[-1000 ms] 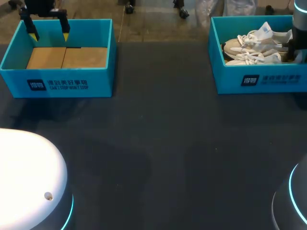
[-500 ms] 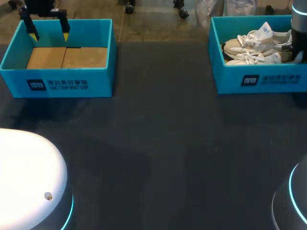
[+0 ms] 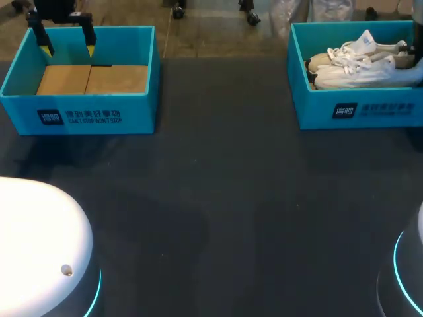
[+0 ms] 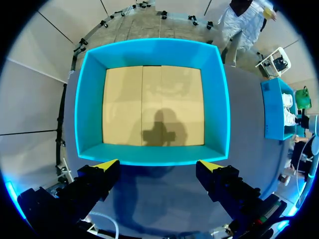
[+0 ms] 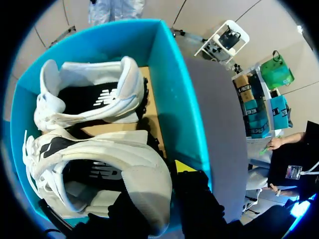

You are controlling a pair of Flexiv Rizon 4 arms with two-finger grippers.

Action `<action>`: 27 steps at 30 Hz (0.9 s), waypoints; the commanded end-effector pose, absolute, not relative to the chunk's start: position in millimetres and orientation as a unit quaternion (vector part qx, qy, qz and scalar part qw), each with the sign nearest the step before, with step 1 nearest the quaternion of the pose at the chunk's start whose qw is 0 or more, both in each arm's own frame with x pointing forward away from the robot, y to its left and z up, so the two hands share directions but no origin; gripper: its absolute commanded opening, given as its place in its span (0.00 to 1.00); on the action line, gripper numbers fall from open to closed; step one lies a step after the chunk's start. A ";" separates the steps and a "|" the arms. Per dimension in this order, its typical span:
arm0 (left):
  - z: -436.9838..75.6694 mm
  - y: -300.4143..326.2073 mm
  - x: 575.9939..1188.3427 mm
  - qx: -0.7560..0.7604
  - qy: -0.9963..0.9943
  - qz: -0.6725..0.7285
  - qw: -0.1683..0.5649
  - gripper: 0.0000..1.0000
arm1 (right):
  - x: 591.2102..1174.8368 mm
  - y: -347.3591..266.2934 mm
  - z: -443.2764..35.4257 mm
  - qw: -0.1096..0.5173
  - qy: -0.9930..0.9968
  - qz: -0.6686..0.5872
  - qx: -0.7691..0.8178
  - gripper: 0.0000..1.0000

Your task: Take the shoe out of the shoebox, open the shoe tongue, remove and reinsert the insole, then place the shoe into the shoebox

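Right end effector (image 5: pixel 159 185) pinches shoe (image 5: pixel 119 152) heel, one tip hidden; left end effector (image 4: pixel 158 167) wide above shoebox (image 4: pixel 88 99).

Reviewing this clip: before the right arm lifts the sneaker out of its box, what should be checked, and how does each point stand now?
1. Right jaws closed on the near sneaker at its heel: ok.
2. Near sneaker free of the far sneaker: cannot tell; they lie side by side with their laces close together.
3. Clearance from the right shoebox wall: not ok; the heel is close beside it, so a straight-up lift looks safer.
4. Bare table between the boxes for setting it down: ok.
5. Left jaws open and out of the way by the empty left shoebox: ok.
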State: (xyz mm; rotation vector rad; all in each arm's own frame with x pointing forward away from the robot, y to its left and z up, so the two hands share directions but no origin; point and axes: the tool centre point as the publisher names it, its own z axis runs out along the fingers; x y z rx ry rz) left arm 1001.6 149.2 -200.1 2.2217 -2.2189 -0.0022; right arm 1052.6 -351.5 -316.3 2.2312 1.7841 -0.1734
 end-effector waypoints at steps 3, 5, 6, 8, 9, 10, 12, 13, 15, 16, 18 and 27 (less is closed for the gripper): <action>-200.2 149.6 1001.0 0.707 -0.707 0.000 0.001 1.00 | 1045.5 -342.6 -268.4 0.150 0.617 -0.054 0.771 0.00; -200.2 149.6 1001.0 0.707 -0.707 0.000 0.001 1.00 | 1045.7 -341.3 -258.3 0.148 0.617 -0.052 0.771 0.00; -200.2 149.6 1001.0 0.707 -0.707 0.000 0.001 1.00 | 1045.7 -340.8 -256.2 0.146 0.618 -0.050 0.771 0.00; -200.2 149.6 1001.0 0.707 -0.707 0.000 0.001 1.00 | 1044.2 -336.0 -236.1 0.134 0.626 -0.031 0.767 0.00; -200.2 149.6 1001.0 0.707 -0.707 0.000 0.001 1.00 | 1043.0 -335.8 -230.6 0.133 0.625 -0.031 0.768 0.00; -200.2 149.6 1001.0 0.707 -0.707 0.000 0.001 1.00 | 1041.9 -335.8 -226.6 0.127 0.623 -0.026 0.772 0.00; -200.2 149.6 1001.0 0.707 -0.707 0.000 0.001 1.00 | 1037.4 -334.5 -212.5 0.126 0.621 -0.013 0.773 0.00; -200.2 149.6 1001.0 0.707 -0.707 0.000 0.001 1.00 | 1036.4 -333.9 -210.5 0.125 0.621 -0.015 0.773 0.00; -200.2 149.6 1001.0 0.707 -0.707 0.000 0.001 1.00 | 1030.4 -328.3 -199.0 0.127 0.627 -0.022 0.769 0.00; -200.2 149.6 1001.0 0.707 -0.707 0.000 0.001 1.00 | 1027.7 -326.0 -194.7 0.130 0.629 -0.027 0.766 0.00; -200.2 149.6 1001.0 0.707 -0.707 0.000 0.001 1.00 | 1021.8 -320.7 -186.8 0.130 0.630 -0.029 0.766 0.00; -200.2 149.6 1001.0 0.707 -0.707 0.000 0.001 1.00 | 994.6 -291.7 -157.0 0.122 0.628 -0.025 0.768 0.00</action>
